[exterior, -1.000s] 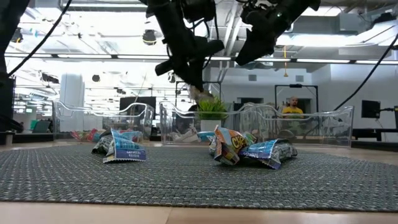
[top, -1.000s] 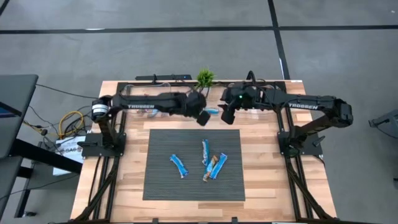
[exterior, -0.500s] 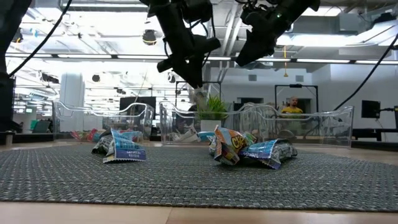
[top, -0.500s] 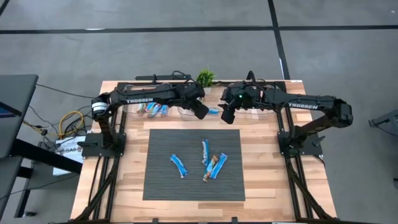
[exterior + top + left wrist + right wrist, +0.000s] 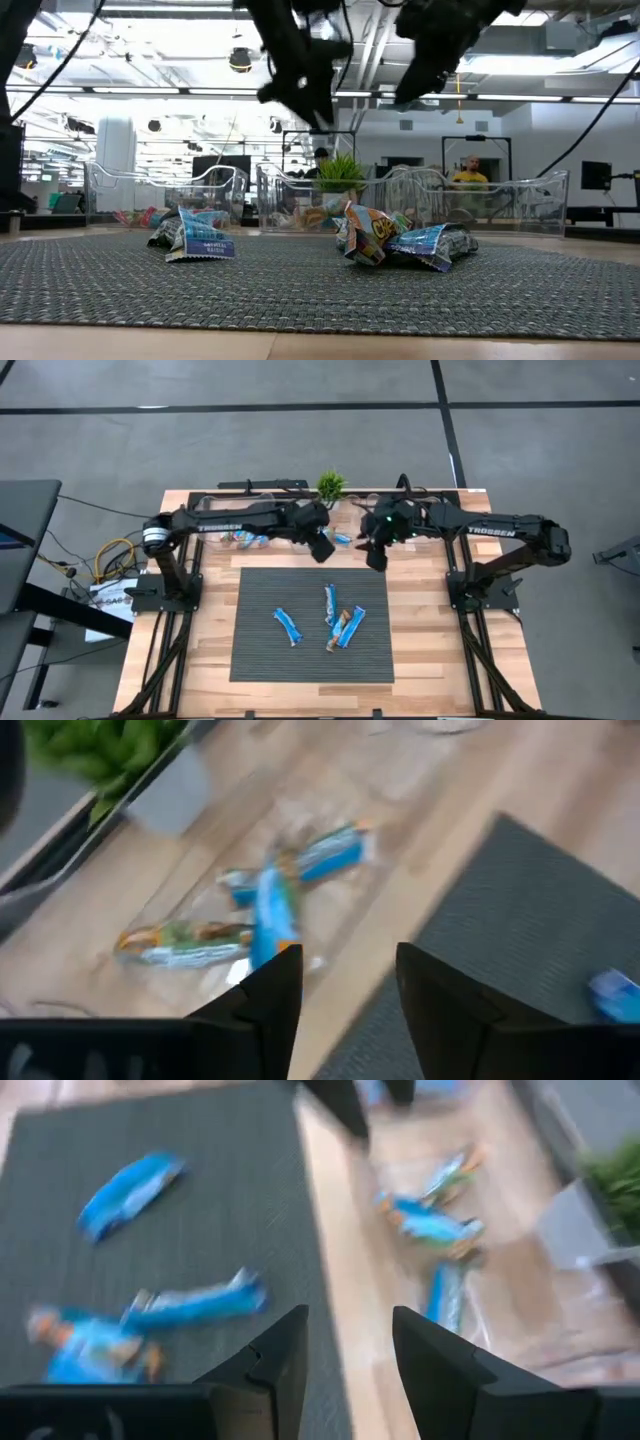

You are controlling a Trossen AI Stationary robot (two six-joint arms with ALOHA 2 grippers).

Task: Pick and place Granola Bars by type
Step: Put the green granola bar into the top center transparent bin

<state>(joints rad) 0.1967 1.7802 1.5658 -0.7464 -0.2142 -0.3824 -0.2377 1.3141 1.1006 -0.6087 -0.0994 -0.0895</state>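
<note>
Bars sit in several places on the counter (image 5: 420, 620). At the far left, a clear bin (image 5: 240, 537) near the back edge holds a few bars (image 5: 247, 538) under the left arm. Next, on the dark mat (image 5: 310, 624), a lone blue bar (image 5: 288, 626) lies left of centre. The left end effector (image 5: 323, 547) hangs just past the mat's back edge, its fingers (image 5: 268, 988) apart with nothing between them. Below it, a middle bin (image 5: 200, 910) holds blue bars (image 5: 300, 870) and a multicoloured one (image 5: 180, 935). A small plant (image 5: 329, 485) stands at the back edge behind it. On the mat's centre, a cluster (image 5: 340, 622) of blue and multicoloured bars lies touching. The right end effector (image 5: 376, 556) hovers over the mat's back edge, right of the left one, fingers (image 5: 275, 1355) parted and empty. In the room beyond, a person (image 5: 470, 175) sits far off.
</note>
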